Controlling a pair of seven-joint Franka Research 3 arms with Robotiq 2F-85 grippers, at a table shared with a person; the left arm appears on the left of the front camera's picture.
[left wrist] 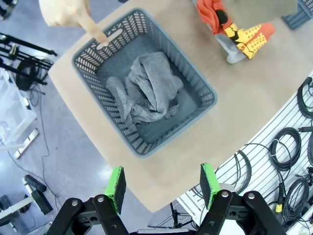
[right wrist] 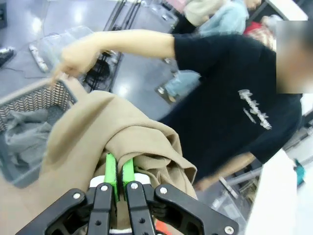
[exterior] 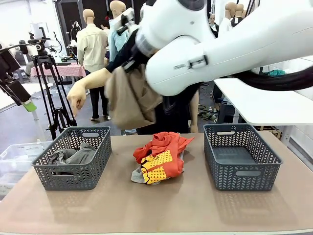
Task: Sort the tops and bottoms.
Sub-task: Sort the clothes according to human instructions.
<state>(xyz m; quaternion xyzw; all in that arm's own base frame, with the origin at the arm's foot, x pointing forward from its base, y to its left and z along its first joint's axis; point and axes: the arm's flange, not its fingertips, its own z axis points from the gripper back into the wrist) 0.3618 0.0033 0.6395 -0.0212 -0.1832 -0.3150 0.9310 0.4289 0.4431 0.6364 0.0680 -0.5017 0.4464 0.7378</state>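
A khaki-tan garment (exterior: 129, 100) hangs bunched in mid-air, pinched by the right gripper (right wrist: 119, 169). A crumpled grey garment (exterior: 73, 156) lies inside the left basket (exterior: 63, 178). Mid-table (exterior: 171, 205), an orange-red garment (exterior: 159, 154) with yellow dotted print lies heaped on a light grey garment (exterior: 138, 176).

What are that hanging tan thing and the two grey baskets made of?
The tan garment looks like soft matte cloth: it hangs in loose folds. The left basket and right basket seem rigid moulded plastic: thin lattice walls hold their shape.
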